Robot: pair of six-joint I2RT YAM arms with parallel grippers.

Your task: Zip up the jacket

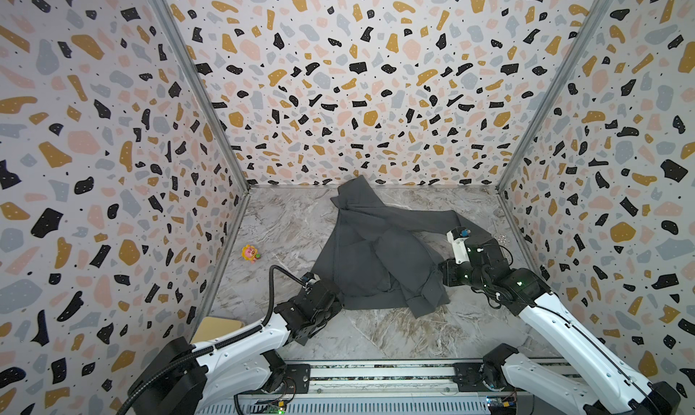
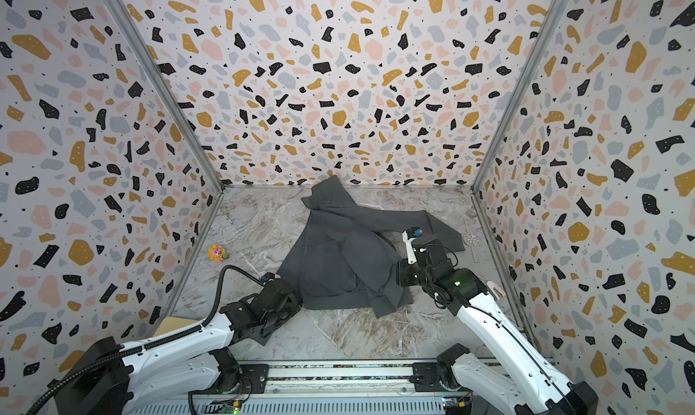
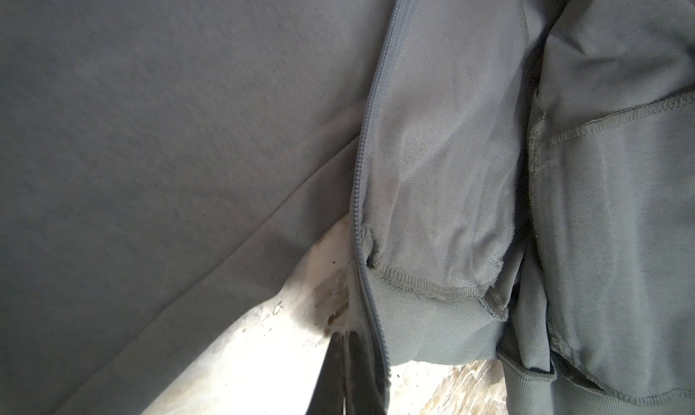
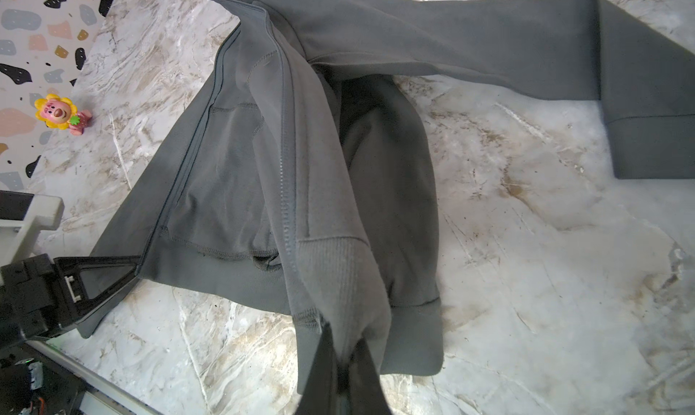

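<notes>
Gripping both lower front corners of the dark charcoal-grey soft fabric jacket [image 1: 368, 259] ahead of zip engagement.
The jacket lay unzipped across the middle of the grey marble-patterned tabletop [image 1: 376, 341], hood toward the tabletop's far edge. The left gripper [image 3: 346, 343] and right gripper [image 4: 344, 356] were each clamped on a zip edge at the hem. Judged next move: bring the two ends together and seat the pin. The slider could not be made out.

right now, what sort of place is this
Probably a robot test booth: terrazzo-print walls box in a marble-look tabletop, and a left arm and right arm on a base rail hold a grey jacket.
</notes>
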